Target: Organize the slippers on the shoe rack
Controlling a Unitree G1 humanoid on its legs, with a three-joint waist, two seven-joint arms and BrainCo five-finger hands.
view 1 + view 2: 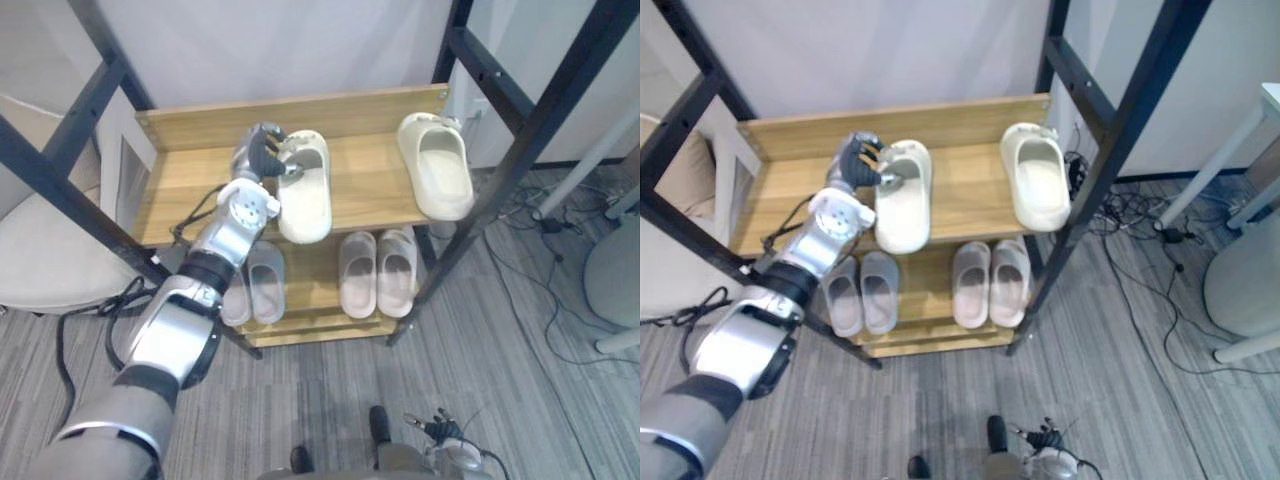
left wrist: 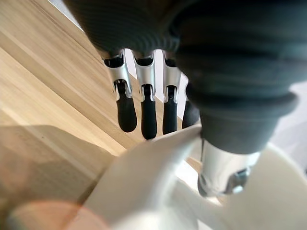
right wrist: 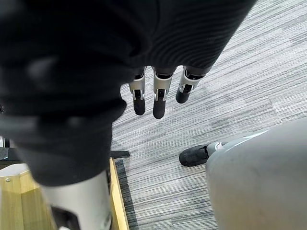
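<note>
On the top shelf (image 1: 190,180) of the shoe rack (image 1: 940,118), left hand (image 1: 262,150) closing in a pinch on the cream slipper (image 1: 305,205): fingers (image 2: 143,120) curled down the outer side of its wall, close together and just above the wood, thumb (image 2: 225,167) set on the inner side, pale rim between (plainest in the left wrist view). Closing at the slipper's far left edge, with the slipper itself resting on the shelf boards, lengthwise from back to front. Well apart to the right on the same shelf, a second cream slipper (image 1: 438,165), lying free near the rack's right end and turned slightly off the line of the first. One level down, on the lower shelf (image 1: 310,325), a left grey pair (image 1: 255,285), partly behind the left forearm, and a right pale pink pair (image 1: 378,272) beside it, each pair set side by side, touching or nearly so. Right hand (image 3: 158,98) away from the shelves, hanging over grey striped carpet (image 3: 230,86), fingers loose and nearly straight, a little apart, holding nothing and touching nothing. Close by it in the right wrist view, a pale wooden corner of the rack. Any marking on the slippers too small to make out.
</note>
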